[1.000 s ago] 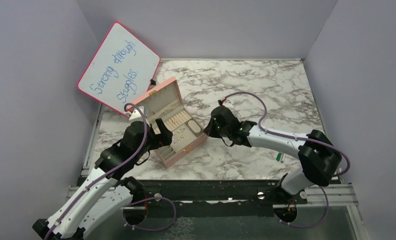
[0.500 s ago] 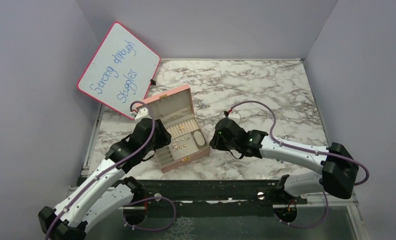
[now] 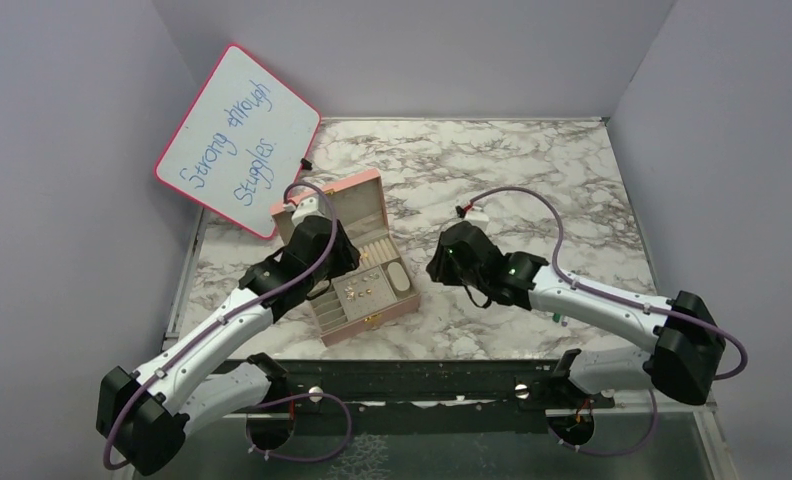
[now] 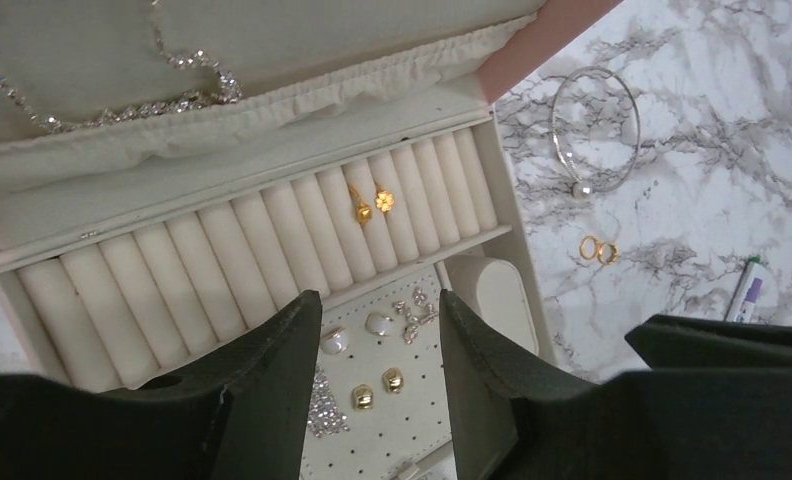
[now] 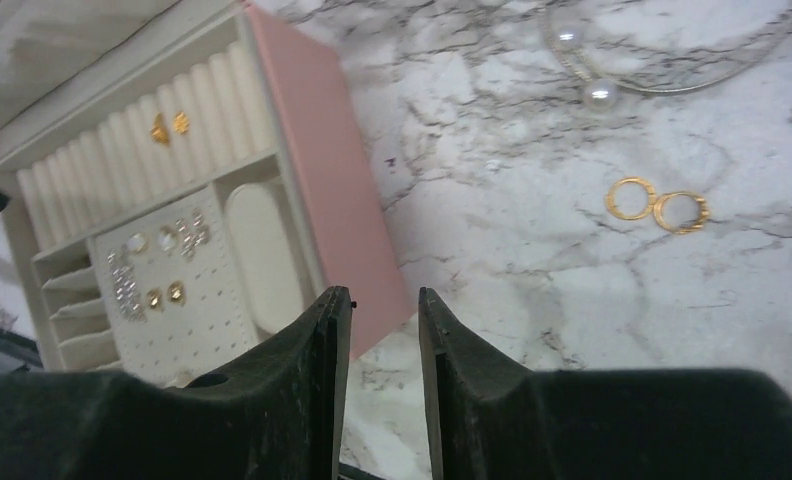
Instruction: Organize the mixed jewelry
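The mixed jewelry lies partly inside the open pink box (image 4: 532, 45) and partly on the marble. Two gold pieces (image 4: 372, 202) sit in the ring rolls. Gold studs (image 4: 377, 385), white studs and crystal pieces rest on the perforated pad. Two gold rings (image 5: 657, 206) lie on the marble right of the box, near a silver bangle with a pearl (image 4: 597, 130). My left gripper (image 4: 379, 300) hovers open above the stud pad, holding nothing. Off the box's near right corner, my right gripper (image 5: 384, 295) stands open with a narrow gap, also holding nothing.
A pink-rimmed whiteboard (image 3: 237, 140) leans against the left wall behind the box (image 3: 372, 320). A green-and-white pen (image 3: 560, 316) lies by the right arm. The box's raised lid holds a crystal chain (image 4: 187, 85). Walls close in the table on three sides.
My left arm has swung up over the box, and its jaws have narrowed. The right gripper's jaws have parted, and it has drawn slightly right, away from the box.
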